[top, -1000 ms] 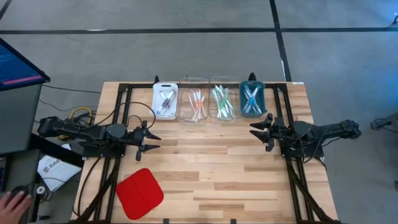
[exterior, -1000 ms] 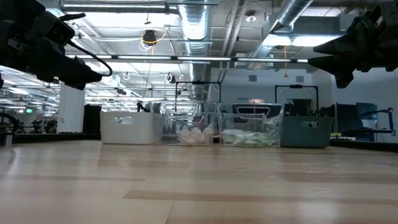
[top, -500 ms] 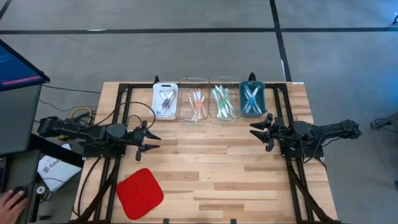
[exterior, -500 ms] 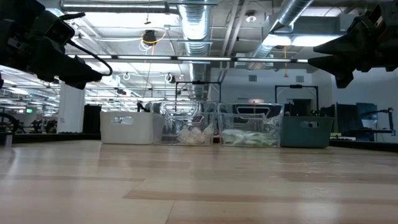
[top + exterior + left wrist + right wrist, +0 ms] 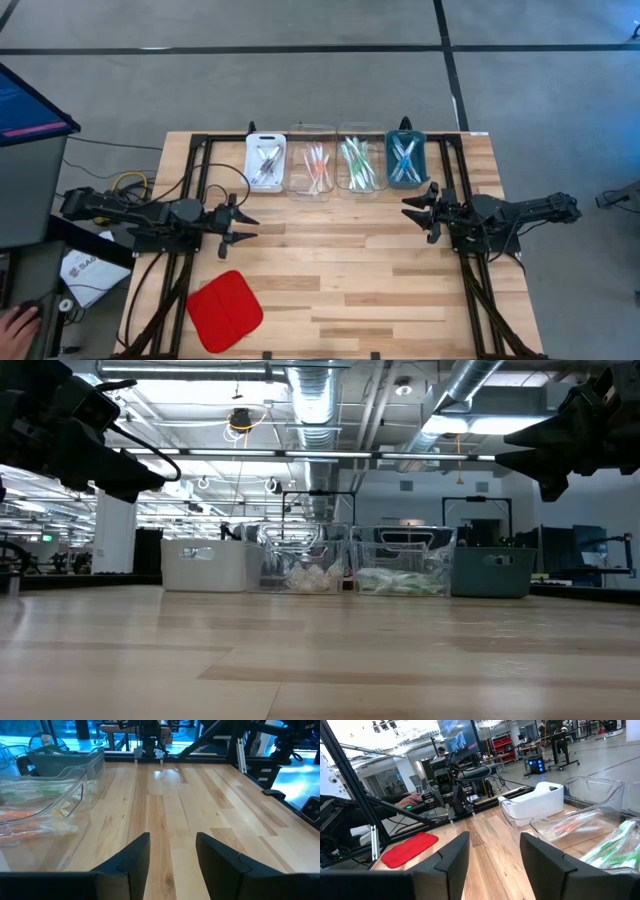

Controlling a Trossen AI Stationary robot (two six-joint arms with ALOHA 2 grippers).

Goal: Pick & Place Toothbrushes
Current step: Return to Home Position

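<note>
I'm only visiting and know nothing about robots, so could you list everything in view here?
Wooden plank table: one, pale, black-framed.
White plastic bin: one, far edge, row's left end; holds violet toothbrushes.
Left clear plastic bin: one, beside it; orange toothbrushes.
Right clear plastic bin: one, next along; green toothbrushes.
Teal plastic bin: one, row's right end; blue toothbrushes.
Red square pad: one, near-left corner.
Monitor: one, blue screen, left of table.
Person's hand: one, off table, near left.
Left gripper: one, dark, open, empty, left side.
Right gripper: one, dark, open, empty, right side.
</note>
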